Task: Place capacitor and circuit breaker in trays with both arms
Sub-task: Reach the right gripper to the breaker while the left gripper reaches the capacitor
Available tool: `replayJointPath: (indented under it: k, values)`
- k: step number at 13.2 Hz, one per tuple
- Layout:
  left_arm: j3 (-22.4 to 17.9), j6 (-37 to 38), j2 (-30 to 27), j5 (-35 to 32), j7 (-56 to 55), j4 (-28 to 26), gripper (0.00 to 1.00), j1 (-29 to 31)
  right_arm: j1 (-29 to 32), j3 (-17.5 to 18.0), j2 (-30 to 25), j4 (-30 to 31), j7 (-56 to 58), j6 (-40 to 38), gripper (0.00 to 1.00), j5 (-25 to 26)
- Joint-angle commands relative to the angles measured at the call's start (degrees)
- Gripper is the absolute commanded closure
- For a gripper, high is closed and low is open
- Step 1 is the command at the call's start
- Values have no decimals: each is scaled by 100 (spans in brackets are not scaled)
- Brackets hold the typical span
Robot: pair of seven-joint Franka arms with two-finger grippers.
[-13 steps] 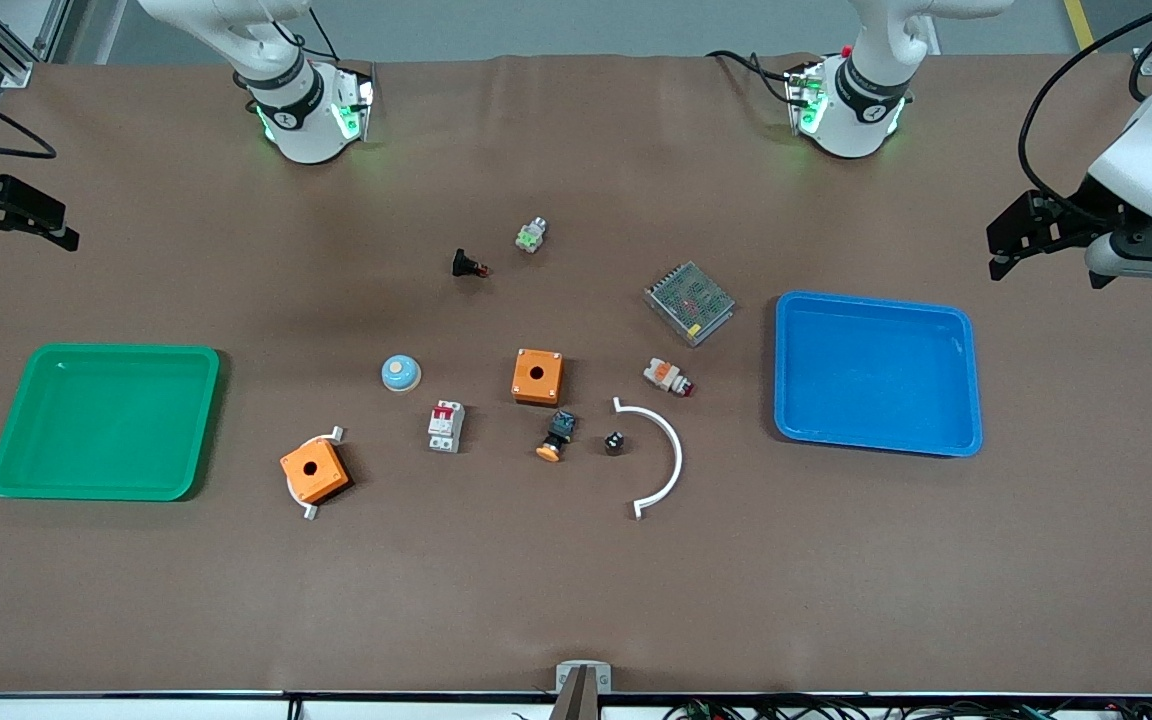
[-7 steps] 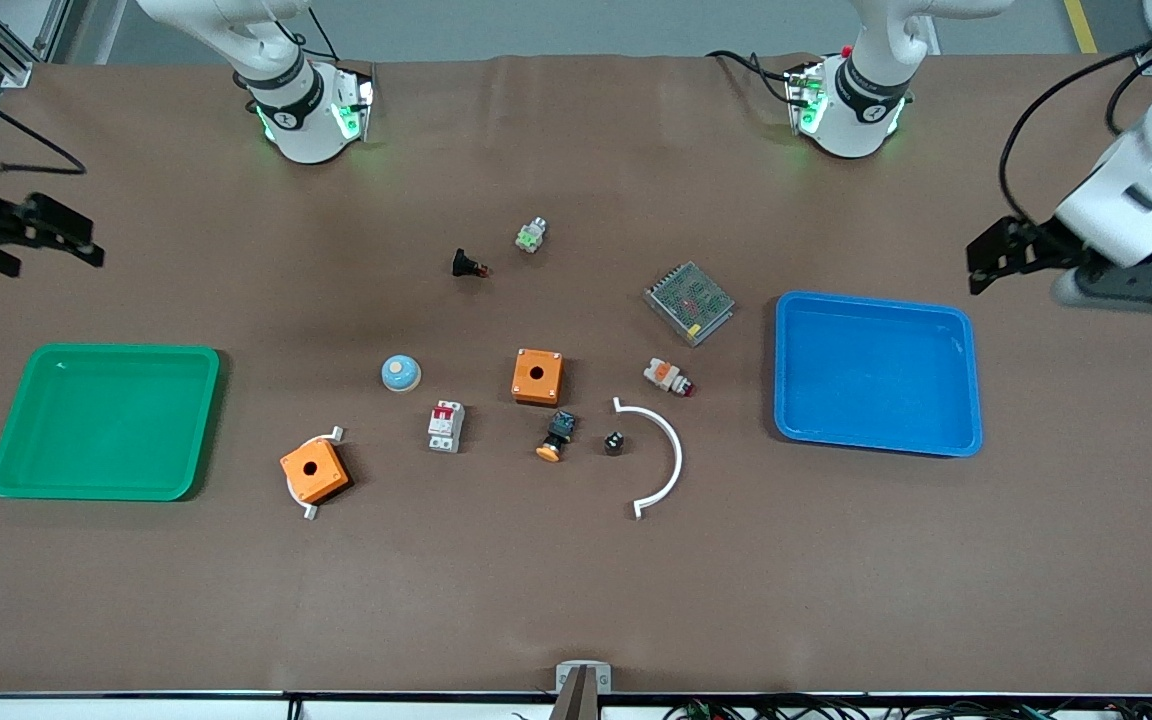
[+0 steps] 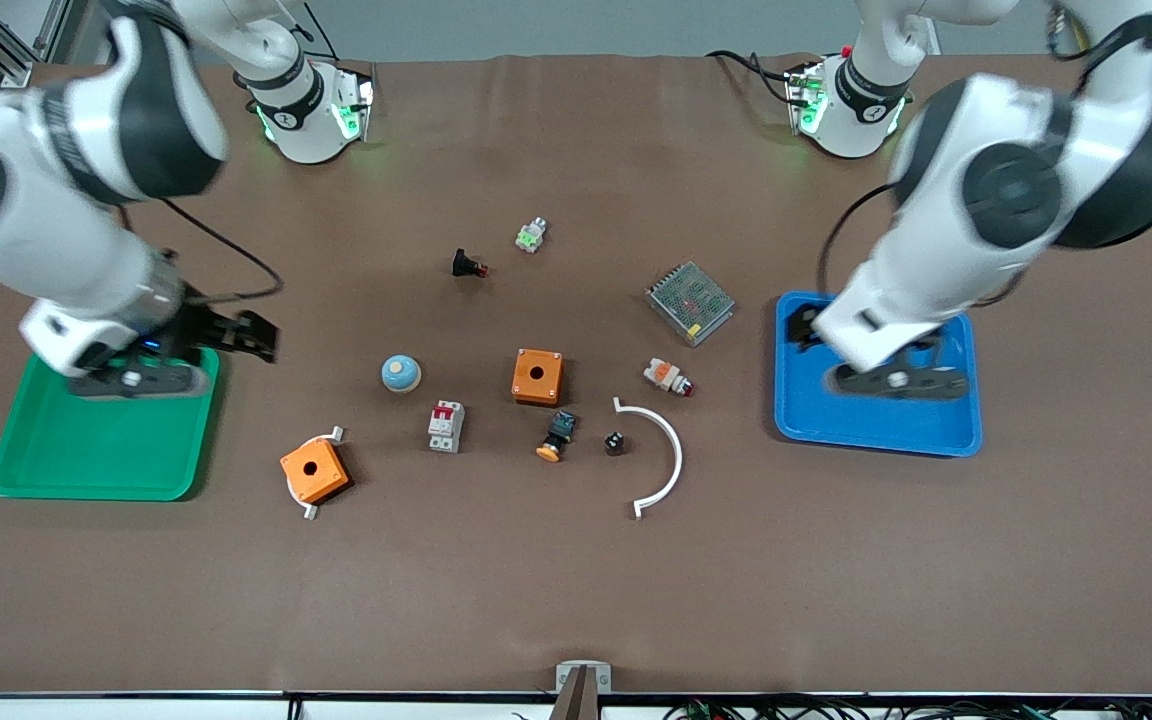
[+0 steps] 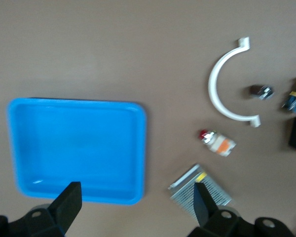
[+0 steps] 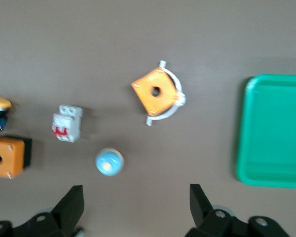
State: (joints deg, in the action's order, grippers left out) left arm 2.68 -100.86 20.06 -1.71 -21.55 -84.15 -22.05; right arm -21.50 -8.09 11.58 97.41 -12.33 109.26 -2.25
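While my right tool [image 3: 236, 337] hangs spread over the green tray's [image 3: 86, 470] rim and my left tool [image 3: 804, 330], equally spread, over the blue tray [image 3: 876, 430], I should descend squarely on the circuit breaker [image 3: 445, 426] and the capacitor [image 3: 614, 442] resting mid-surface.

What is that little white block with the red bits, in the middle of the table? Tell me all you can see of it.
That is the circuit breaker, a small white-grey rectangular block, plastic by the look of it, with red switch levers at one end. It lies on the brown table, touching nothing else. A blue-and-cream dome sits a little farther from the front camera, and an orange box lies beside it toward the left arm's end. No pincer is on it; the right wrist view shows it too.
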Motion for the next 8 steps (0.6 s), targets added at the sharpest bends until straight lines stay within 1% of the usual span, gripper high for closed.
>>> replayJointPath:
  k: [1, 3, 4, 5, 8]
  values:
    - [-4, -564, 673, 99, -455, 356, 0, -308, -397, -61, 755, -117, -690, 699, 8, -143]
    - [241, -1223, 1104, 695, -447, 356, 0, -317, -678, -61, 1230, -117, -946, 1201, 10, -555]
    - [303, -1652, 1358, 863, -490, 356, 0, -387, -819, -61, 1441, -117, -1077, 1455, 10, -679]
    - [304, -2065, 1570, 908, -491, 356, 0, -509, -916, -70, 1635, -117, -1235, 1693, 10, -697]
    - [304, -2989, 2115, 874, -473, 356, 0, -738, -1057, -61, 2057, -117, -1368, 2142, 12, -715]
